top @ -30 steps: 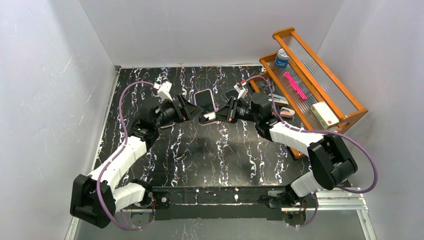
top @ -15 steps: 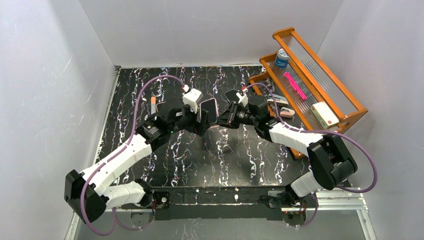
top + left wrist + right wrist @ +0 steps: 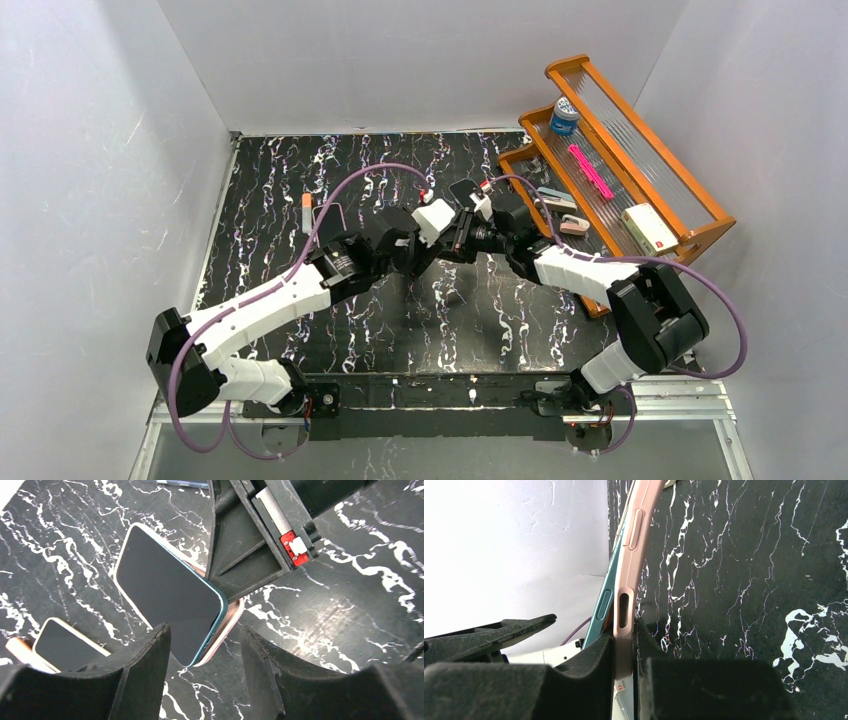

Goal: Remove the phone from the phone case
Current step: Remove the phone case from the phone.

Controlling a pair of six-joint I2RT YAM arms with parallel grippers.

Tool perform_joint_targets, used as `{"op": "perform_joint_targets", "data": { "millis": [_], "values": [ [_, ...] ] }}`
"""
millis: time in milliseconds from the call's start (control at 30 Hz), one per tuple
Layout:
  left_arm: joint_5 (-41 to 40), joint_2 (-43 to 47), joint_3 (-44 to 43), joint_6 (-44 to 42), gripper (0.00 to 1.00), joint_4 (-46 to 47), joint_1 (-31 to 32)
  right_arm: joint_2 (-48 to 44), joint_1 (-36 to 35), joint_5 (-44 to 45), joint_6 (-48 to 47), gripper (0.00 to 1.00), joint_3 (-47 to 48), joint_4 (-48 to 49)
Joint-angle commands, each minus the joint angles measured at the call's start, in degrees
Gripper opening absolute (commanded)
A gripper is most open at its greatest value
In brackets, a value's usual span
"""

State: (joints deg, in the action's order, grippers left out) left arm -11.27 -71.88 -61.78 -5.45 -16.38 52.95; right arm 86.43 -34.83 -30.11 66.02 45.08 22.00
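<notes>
Phone [image 3: 165, 592] partly out of case [image 3: 628, 555] (corner free), right gripper [image 3: 624, 632] pinching case, left gripper [image 3: 204, 636] agape

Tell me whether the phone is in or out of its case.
Partly out: one teal corner of the phone stands off the pink case, whose edge the right gripper clamps.

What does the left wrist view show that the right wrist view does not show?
Only the left wrist view: the phone's dark screen and a second phone flat on the table. Only the right wrist view: the pink case's side button and slot, and the white wall. Both: the teal-edged phone partly out of the case, the right pincer clamped on the case, and the open left pincer.
</notes>
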Motion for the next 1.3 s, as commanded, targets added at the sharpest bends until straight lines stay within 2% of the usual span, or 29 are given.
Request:
{"op": "perform_joint_targets", "data": {
  "millis": [0, 367, 733, 933, 1267],
  "values": [
    [-6.8, -0.4, -1.2, -3.7, 0.5, -1.8, 1.9, 0.3, -0.5, -2.2, 1.9, 0.01, 0.3, 5.9],
    [-8.8, -1.9, 1.2, -3.5, 0.46, -0.6, 2.4, 2.3, -1.5, -3.7, 2.6, 0.01, 1.6, 6.5],
    [-5.2, 0.7, 4.9, -4.2, 0.46, -0.9, 2.7, 2.2, -1.9, -3.9, 2.5, 0.01, 2.6, 5.3],
    [-10.6, -0.5, 5.6, -4.5, 0.46, -0.8, 3.0, 2.2, -2.3, -4.3, 2.5, 0.01, 3.1, 4.9],
    [-12.3, -3.2, 7.1, -5.8, 0.45, 0.3, 4.2, 1.0, -3.2, -5.4, 5.1, 0.01, 3.3, 6.3]
  ]
}}
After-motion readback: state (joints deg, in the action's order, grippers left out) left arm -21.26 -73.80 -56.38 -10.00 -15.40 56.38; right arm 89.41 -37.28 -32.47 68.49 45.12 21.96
